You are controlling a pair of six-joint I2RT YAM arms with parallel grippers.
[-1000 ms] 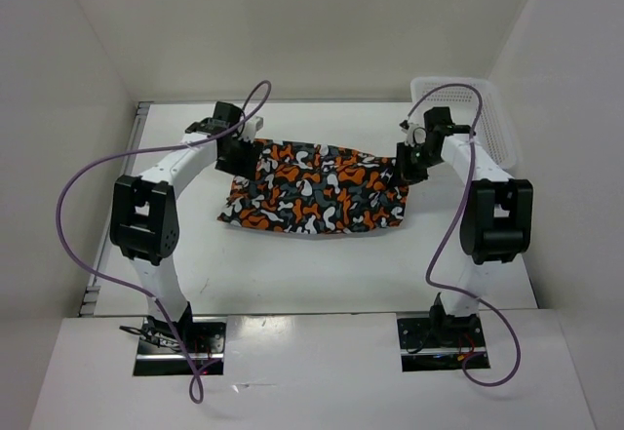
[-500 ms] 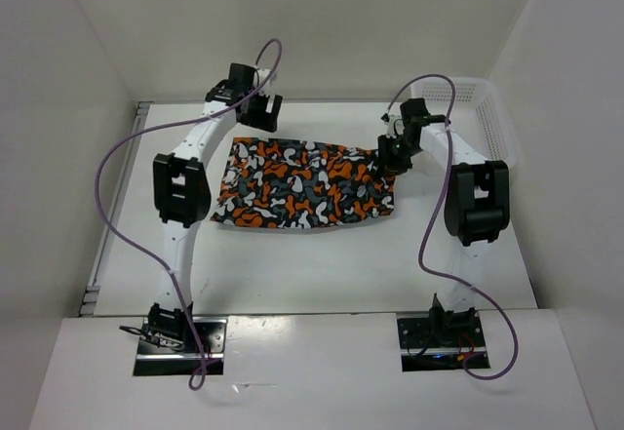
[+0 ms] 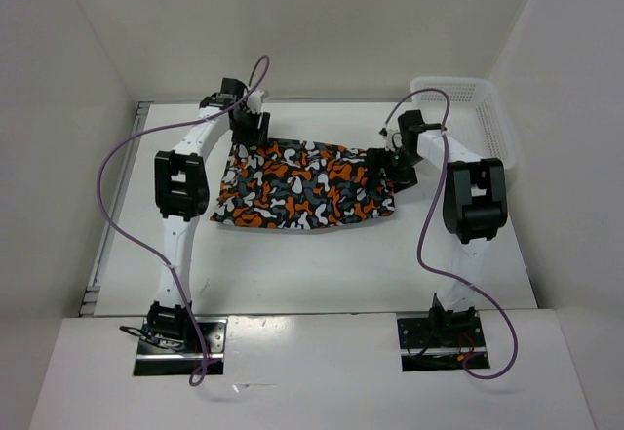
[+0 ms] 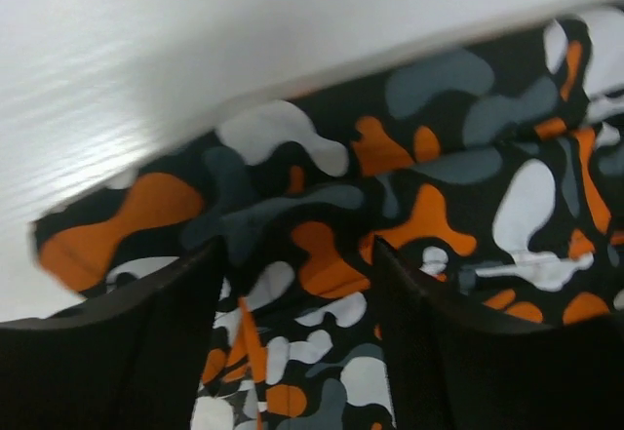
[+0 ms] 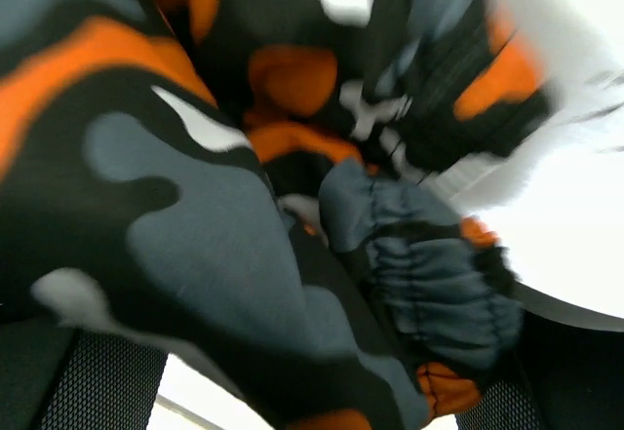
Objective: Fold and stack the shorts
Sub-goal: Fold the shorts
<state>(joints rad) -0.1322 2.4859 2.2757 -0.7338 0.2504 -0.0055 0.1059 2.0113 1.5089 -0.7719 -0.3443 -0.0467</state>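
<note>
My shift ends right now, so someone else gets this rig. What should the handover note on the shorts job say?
Left gripper: open, holding nothing, at the far left corner of the shorts.
Right gripper: open at the far right corner, gathered cloth edge between its fingers, unclamped.
Shorts: flat on the table between the arms; white basket far right, apart from them.
Done: cloth lies as a rough rectangle; fold count unclear.
Left: finish folding, stack.

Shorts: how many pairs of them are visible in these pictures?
1. The shorts lie spread on the table, between the left hand at their far left corner and the right hand at their far right corner. The inside of the basket is partly hidden.
</note>
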